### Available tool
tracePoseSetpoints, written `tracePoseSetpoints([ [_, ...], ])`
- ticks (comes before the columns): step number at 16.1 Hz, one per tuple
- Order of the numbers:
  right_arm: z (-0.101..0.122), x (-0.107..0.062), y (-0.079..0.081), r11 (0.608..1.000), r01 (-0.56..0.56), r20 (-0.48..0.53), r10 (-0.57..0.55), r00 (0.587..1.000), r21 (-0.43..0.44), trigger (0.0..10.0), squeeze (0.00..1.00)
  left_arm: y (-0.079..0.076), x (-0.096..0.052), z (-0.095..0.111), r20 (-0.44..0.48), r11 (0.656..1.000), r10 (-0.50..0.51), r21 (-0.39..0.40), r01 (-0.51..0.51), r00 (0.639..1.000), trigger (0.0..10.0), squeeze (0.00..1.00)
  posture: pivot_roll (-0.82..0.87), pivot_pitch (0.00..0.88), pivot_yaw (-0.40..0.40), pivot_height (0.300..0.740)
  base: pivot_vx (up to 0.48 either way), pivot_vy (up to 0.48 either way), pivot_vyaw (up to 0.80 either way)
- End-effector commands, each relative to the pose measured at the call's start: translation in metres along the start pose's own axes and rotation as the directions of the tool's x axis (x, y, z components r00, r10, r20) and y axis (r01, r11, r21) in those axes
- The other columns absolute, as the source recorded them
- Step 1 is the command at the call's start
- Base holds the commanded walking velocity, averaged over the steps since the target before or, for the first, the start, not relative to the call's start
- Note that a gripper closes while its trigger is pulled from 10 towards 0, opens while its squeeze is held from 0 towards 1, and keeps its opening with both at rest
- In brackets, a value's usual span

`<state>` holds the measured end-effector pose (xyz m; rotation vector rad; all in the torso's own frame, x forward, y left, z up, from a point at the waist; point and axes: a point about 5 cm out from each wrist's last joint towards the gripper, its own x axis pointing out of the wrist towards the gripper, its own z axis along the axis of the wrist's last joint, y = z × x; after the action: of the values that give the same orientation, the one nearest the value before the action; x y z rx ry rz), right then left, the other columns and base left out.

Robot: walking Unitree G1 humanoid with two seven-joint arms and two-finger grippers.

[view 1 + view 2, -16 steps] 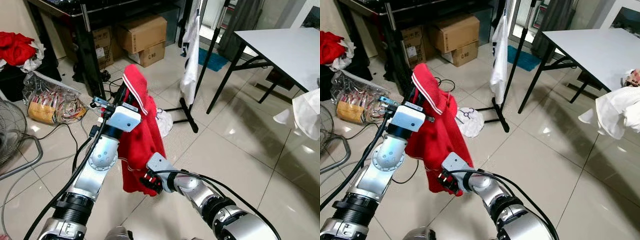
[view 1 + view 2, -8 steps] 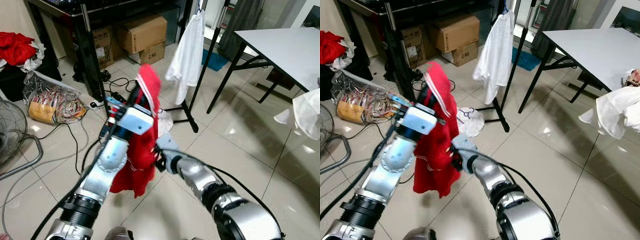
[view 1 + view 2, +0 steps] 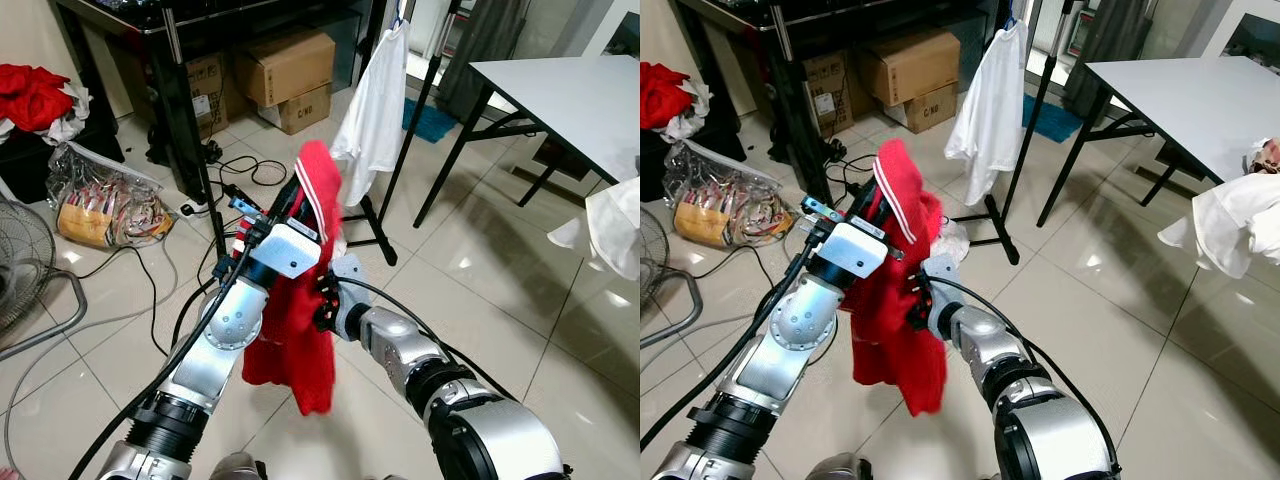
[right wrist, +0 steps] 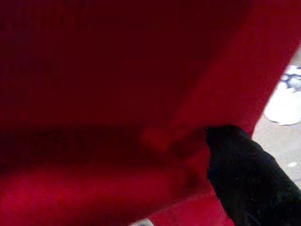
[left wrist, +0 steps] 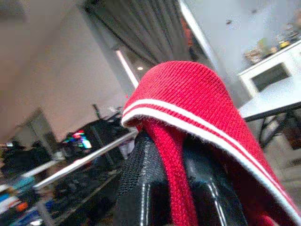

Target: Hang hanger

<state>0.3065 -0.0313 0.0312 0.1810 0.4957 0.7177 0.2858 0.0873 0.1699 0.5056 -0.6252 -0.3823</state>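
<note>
draping red garment (image 5: 188, 99) over left claw (image 5: 174, 188)

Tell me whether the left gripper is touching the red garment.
Touching. In the left wrist view the red garment drapes directly over the left gripper, its striped collar resting on the black fingers.

Counted on the tiled floor and around it:

- One red knitted garment with white stripes (image 3: 300, 300), draped over the raised arm.
- One white shirt (image 3: 375, 110) hanging on one black metal stand (image 3: 405, 140).
- Two brown cardboard boxes (image 3: 285, 65) under the dark shelving, stacked; a third, smaller box (image 3: 205, 90) just beside them.
- One white folding table with black legs (image 3: 560, 95).
- One clear plastic bag of packets (image 3: 105, 205).
- One heap of red cloth (image 3: 35, 95) at far left.
- One white cloth on the floor (image 3: 945, 240) near the stand's foot.
- Two silver arms.
</note>
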Motion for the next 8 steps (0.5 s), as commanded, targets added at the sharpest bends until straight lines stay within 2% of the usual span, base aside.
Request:
tracePoseSetpoints([
  [1,0.041,0.034,0.078,0.976,-0.218,0.124,0.215,0.969,0.011,10.0,0.00,-0.007,0.002,0.005,0.018,0.999,-0.037,-0.027,0.038,0.999,10.0,0.00,0.16,0.026,-0.033,0.740,0.000,0.000,0.00],
  [3,0.057,0.035,0.074,0.974,-0.213,0.187,0.196,0.962,0.076,10.0,0.00,-0.017,-0.001,0.004,0.005,0.993,-0.104,-0.057,0.104,0.995,10.0,0.00,0.17,0.026,-0.032,0.740,0.000,0.000,0.00],
  [5,0.073,0.035,0.071,0.969,-0.206,0.252,0.168,0.953,0.134,10.0,0.00,-0.022,-0.003,0.003,-0.003,0.990,-0.126,-0.069,0.126,0.992,10.0,0.00,0.17,0.026,-0.032,0.740,0.000,0.000,0.00],
  [8,0.084,0.033,0.066,0.974,-0.193,0.286,0.152,0.946,0.119,10.0,0.00,-0.020,-0.006,0.002,-0.015,0.990,-0.122,-0.068,0.121,0.992,10.0,0.00,0.17,0.024,-0.035,0.740,0.000,0.000,0.00],
])
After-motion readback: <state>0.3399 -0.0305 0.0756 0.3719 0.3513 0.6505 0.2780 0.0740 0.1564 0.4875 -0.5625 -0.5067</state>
